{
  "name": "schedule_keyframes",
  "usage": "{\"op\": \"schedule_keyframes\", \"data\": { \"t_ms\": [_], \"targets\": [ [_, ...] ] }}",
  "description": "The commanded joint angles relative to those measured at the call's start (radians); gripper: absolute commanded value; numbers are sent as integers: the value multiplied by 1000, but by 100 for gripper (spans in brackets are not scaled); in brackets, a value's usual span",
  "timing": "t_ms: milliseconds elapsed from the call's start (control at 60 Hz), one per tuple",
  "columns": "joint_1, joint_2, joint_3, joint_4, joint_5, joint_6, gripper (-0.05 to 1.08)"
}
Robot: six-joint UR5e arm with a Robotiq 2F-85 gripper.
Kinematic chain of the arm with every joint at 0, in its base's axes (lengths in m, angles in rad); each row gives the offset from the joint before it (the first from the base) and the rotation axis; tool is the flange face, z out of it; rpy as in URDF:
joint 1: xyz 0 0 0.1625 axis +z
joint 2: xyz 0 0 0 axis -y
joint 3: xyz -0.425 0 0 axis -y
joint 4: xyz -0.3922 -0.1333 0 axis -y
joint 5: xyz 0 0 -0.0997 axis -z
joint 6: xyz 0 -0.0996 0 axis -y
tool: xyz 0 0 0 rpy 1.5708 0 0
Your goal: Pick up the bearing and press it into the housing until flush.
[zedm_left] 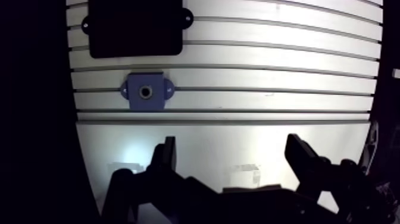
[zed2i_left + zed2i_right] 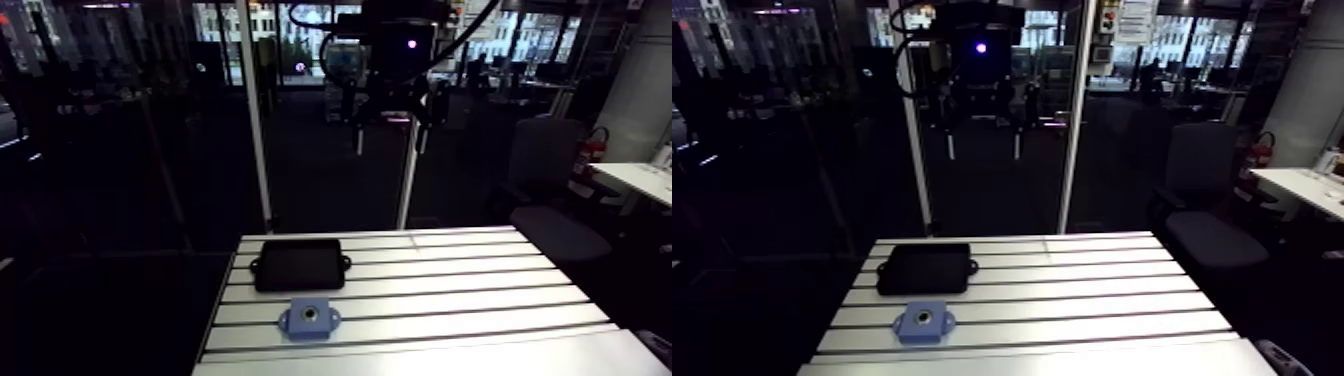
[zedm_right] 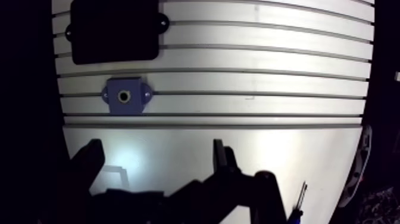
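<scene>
A blue housing [image 1: 146, 92] with a round bore ringed in a lighter tone lies on the slotted table [image 2: 450, 290], near its front left. Just behind it sits a black tray [image 1: 136, 27]; its inside is too dark to make out. I cannot pick out a separate bearing in any view. My gripper [image 1: 233, 158] hangs high above the table, open, with nothing between its fingers [image 1: 168, 155]. In the wrist view the housing is ahead of the gripper and off to one side. In the arm view the gripper [image 2: 390, 140] is far above the table's back edge.
A smooth pale plate [image 1: 238, 143] runs along the table's front edge, under the gripper. The right half of the slotted top [image 2: 1102, 290] is bare aluminium. Two upright frame posts [image 2: 255, 120] stand behind the table's back edge.
</scene>
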Motion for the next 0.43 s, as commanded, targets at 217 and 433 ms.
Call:
{"op": "schedule_keyframes", "data": {
  "t_ms": [217,433],
  "targets": [
    [3,5,11,-3,-2,0,1],
    [3,11,12,-4,-2,0,1]
  ]
}}
